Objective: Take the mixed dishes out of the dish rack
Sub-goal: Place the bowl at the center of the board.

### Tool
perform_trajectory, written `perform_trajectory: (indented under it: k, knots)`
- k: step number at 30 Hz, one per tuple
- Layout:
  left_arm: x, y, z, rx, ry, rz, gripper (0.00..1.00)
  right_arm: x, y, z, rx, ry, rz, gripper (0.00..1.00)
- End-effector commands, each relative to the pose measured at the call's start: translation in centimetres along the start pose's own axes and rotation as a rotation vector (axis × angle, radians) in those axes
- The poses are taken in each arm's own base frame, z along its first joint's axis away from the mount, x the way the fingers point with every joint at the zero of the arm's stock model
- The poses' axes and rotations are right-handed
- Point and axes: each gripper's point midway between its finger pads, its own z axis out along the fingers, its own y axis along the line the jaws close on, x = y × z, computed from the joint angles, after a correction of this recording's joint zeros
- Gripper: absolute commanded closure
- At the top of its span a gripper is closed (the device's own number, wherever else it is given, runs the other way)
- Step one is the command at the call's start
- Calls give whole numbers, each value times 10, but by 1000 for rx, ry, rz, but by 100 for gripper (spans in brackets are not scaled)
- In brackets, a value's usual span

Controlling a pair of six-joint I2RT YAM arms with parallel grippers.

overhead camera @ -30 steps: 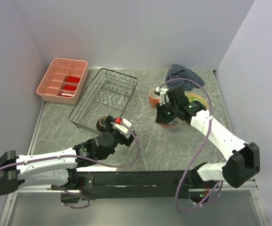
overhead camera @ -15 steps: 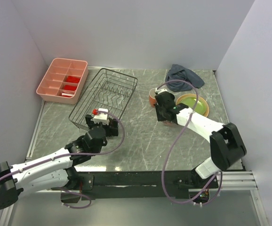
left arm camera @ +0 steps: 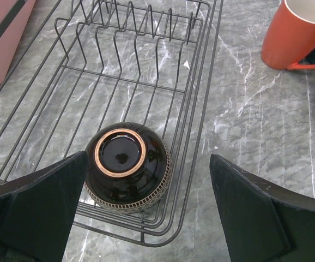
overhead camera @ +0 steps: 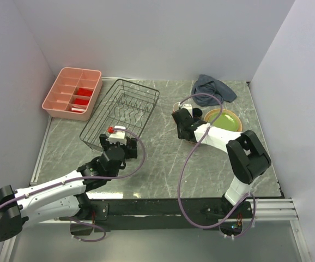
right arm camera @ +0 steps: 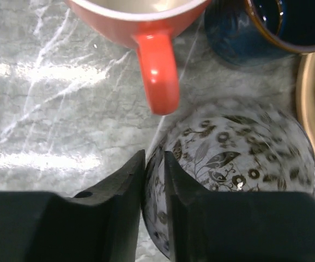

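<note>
The black wire dish rack [overhead camera: 126,103] holds one dish, a dark brown bowl [left arm camera: 127,166] lying upside down in its near corner. My left gripper [left arm camera: 148,164] hovers open right above that bowl, its fingers apart on either side; in the top view [overhead camera: 116,143] it hides the bowl. My right gripper [right arm camera: 155,158] is opening on the rim of the patterned pinkish bowl [right arm camera: 239,164], just near of the orange mug [right arm camera: 157,76] and the dark blue cup [right arm camera: 255,27]. The lime green plate [overhead camera: 224,120] lies on the tan-yellow plate [right arm camera: 313,109].
A pink compartment tray [overhead camera: 73,93] with red pieces stands at the back left, beside the rack. A crumpled grey-blue cloth [overhead camera: 214,87] lies at the back right. Grey walls close in the left, back and right sides.
My left gripper swung left from beside the rack to above the brown bowl. My right gripper carried the pinkish bowl down and back, close to the orange mug.
</note>
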Motion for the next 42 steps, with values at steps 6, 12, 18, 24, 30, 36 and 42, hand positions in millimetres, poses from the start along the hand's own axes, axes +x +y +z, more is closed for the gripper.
perform_trajectory:
  k: [6, 12, 18, 24, 30, 36, 42]
  knots:
    - [-21, -7, 0, 10, -17, -68, 1, -22, 19, -33, -59, -107, 101, 54]
    - [-19, 2, 8, -38, 54, -131, 1, -39, 14, -71, -117, -183, 149, 27]
    - [-23, 5, 19, -45, 167, -216, 1, -53, 4, -102, -151, -260, 187, 0]
    - [-15, 12, 33, -111, 330, -327, 1, -52, -6, -122, -182, -307, 210, 0]
    - [21, 23, 40, -192, 558, -301, 0, -37, -15, -130, -200, -324, 227, 0]
    - [45, 22, 37, -200, 684, -301, 0, -18, -24, -129, -196, -321, 214, 0]
    - [69, 25, 43, -229, 760, -260, 1, -11, -24, -128, -208, -317, 196, 0]
